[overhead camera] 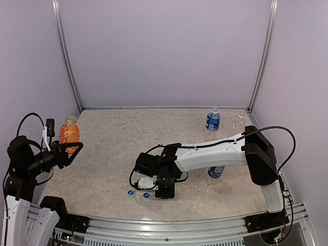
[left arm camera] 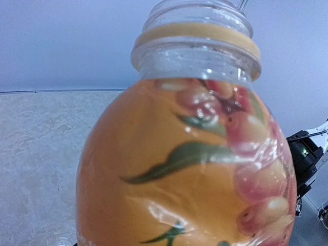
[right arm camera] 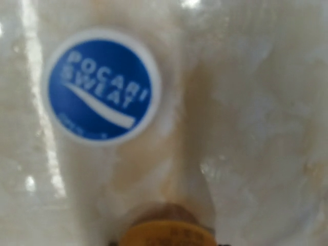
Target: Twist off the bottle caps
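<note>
My left gripper (overhead camera: 68, 149) is shut on the short orange juice bottle (overhead camera: 69, 132) and holds it upright above the table's left edge. In the left wrist view the bottle (left arm camera: 184, 169) fills the frame and its neck is open, with no cap on it. My right gripper (overhead camera: 165, 193) is low over the table near the front middle, letting go of the golden-brown cap (right arm camera: 168, 234). Two blue caps (overhead camera: 131, 193) (overhead camera: 146, 195) lie on the table just left of it. One of them, with white lettering (right arm camera: 101, 86), shows in the right wrist view.
A blue-labelled bottle (overhead camera: 212, 119) stands at the back right. A clear bottle (overhead camera: 241, 116) stands in the back right corner. Another blue-labelled bottle (overhead camera: 216, 172) stands partly hidden behind my right arm. Purple walls close in the table.
</note>
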